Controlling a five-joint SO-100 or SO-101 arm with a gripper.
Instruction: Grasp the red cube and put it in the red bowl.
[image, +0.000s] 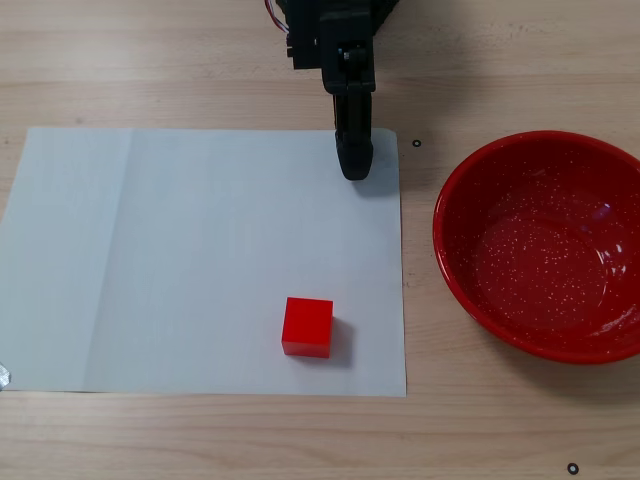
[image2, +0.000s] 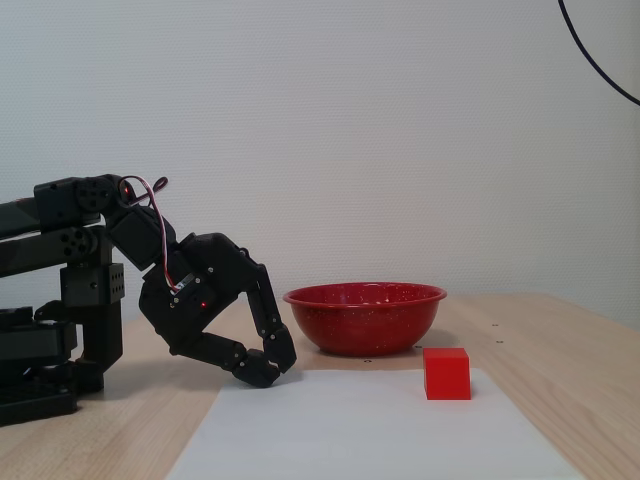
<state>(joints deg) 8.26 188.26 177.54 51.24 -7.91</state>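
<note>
From where I sit, the thing that matters is the gap between the claw and the red cube. In a fixed view from above, the claw hangs at the top centre of the frame, over the upper right part of the white paper sheet, and the cube lies well below it in the frame and slightly left, near the sheet's lower right. I judge the reach must run down the frame with a small shift left.

In a fixed view from the side, the claw is low, its tips close to the surface, with the cube well apart to its right. The two fingers appear curled together with nothing between them. The cube has no long axis; its faces sit nearly square to the sheet's edges.

The red bowl sits at the right of the frame, off the sheet, empty.

Count: one cube, one bowl, one sheet, one arm.
</note>
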